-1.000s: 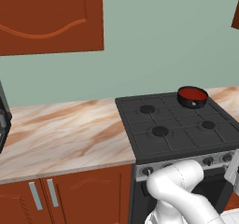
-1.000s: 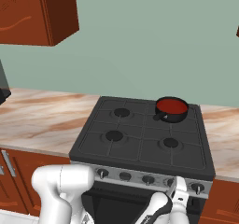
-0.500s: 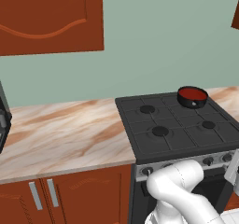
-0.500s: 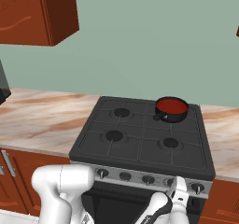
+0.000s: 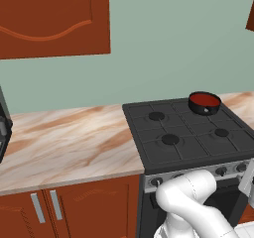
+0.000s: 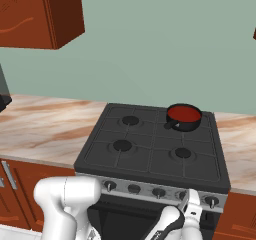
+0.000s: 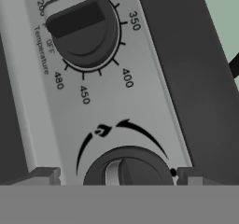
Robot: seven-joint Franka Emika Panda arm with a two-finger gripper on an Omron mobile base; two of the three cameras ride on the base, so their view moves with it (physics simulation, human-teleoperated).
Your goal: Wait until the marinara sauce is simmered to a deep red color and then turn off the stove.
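Marinara sauce (image 6: 183,114) deep red in pan on stove (image 6: 155,149) rear burner, tool (image 7: 114,175) jaws spread wide, flanking 1 front knob (image 7: 128,169), gripping nothing

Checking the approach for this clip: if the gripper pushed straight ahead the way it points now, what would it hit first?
Most likely the dark round knob between the open gripper fingertips, on the stove front strip. How near it is can't be judged.

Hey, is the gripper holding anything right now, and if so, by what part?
Nothing is held: the gripper is open, its fingertips either side of a stove knob.
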